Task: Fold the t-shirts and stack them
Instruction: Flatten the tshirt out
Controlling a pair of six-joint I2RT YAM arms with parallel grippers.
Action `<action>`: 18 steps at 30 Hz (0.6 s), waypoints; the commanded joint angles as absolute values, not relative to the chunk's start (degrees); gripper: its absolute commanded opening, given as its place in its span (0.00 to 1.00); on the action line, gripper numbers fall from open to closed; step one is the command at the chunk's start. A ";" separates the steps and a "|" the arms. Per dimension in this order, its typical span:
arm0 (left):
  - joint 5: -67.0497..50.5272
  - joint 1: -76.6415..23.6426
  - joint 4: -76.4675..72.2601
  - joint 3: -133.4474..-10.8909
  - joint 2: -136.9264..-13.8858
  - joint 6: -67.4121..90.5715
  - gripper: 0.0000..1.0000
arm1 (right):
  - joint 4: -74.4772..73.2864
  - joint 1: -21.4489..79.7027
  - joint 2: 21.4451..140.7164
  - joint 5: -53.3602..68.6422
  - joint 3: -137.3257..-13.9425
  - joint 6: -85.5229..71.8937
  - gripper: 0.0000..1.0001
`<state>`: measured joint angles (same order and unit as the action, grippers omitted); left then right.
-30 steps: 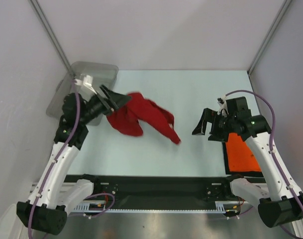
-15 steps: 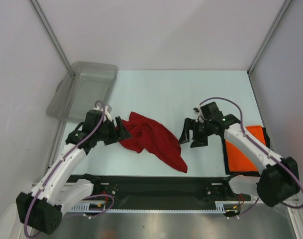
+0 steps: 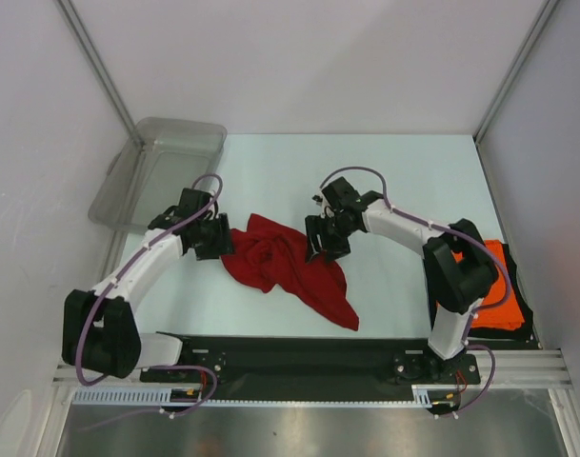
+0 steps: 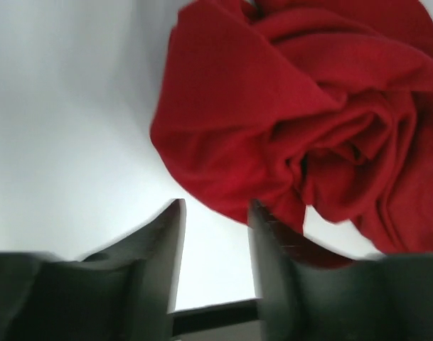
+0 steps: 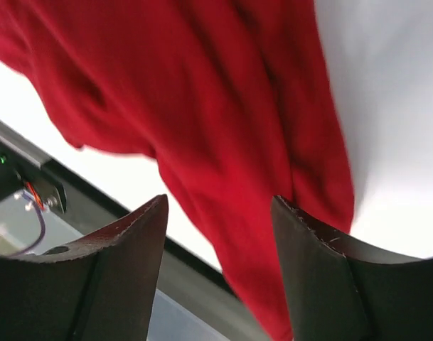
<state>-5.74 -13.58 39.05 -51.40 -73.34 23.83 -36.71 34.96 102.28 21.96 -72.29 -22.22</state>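
- Dark red t-shirt (image 3: 288,268) lies crumpled mid-frame on the tabletop (image 3: 394,171).
- Left hand (image 3: 219,240) at its left edge, released.
- Right hand (image 3: 320,240) over its upper right, released too.

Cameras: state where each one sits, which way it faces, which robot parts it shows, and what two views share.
Top external: fixed above and behind the bases, looking down on the table; left arm and right arm show whole, with tub, red shirt, orange shirt.
Left wrist: on the left arm, facing down past the left fingers at the red shirt's bunched edge.
Right wrist: on the right arm, facing down between the right fingers at the red shirt.
Shared: all three views show the red shirt.
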 commanded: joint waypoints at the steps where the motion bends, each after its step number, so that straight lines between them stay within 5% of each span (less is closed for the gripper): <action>1: -4.22 -12.48 35.69 -54.49 -76.55 20.39 0.63 | -35.51 35.51 105.64 21.01 -78.38 -19.60 0.64; 8: -3.16 -11.16 33.05 -57.39 -83.05 17.93 0.72 | -35.94 36.38 112.93 24.43 -86.12 -19.25 0.45; 14: -6.06 -10.81 30.59 -60.11 -89.55 17.05 0.71 | -37.79 37.97 116.10 24.61 -88.85 -19.16 0.51; 18: -8.17 -10.37 28.83 -61.96 -93.07 16.52 0.56 | -37.71 38.06 116.54 24.69 -88.95 -19.34 0.52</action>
